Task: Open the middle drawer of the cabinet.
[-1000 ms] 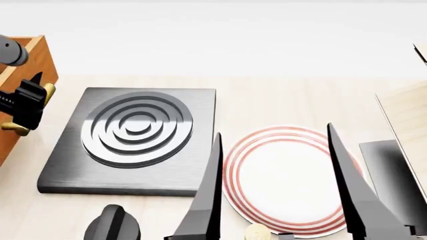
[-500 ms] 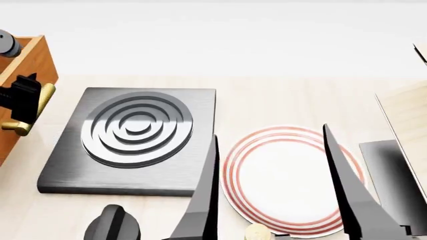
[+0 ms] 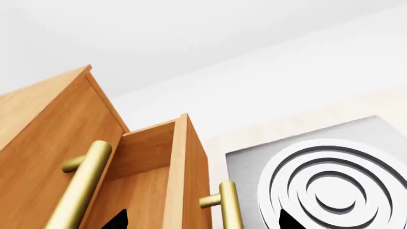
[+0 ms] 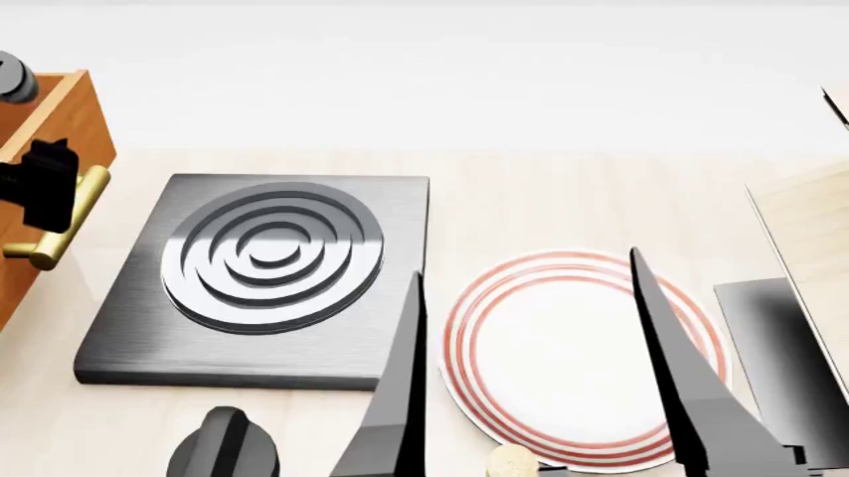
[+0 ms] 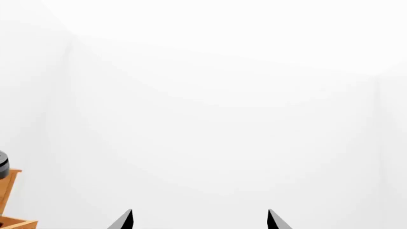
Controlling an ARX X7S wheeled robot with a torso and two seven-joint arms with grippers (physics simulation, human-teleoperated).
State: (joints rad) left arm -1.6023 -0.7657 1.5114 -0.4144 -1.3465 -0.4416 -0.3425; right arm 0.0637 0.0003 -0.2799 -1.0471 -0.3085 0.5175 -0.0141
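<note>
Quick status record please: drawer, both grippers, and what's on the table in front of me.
middle drawer: pulled partly out of the cabinet, interior visible
drawer handle: brass bar, left gripper open and clear of it
right gripper: open, raised above the plate, holding nothing
table: dark burner slab, red-ringed plate

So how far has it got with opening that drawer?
In the left wrist view the middle drawer already stands out from the cabinet, its inside showing. The left gripper is open and clear of the brass handle. How much pull is left, I cannot tell. The right gripper hangs open over the plate.
</note>
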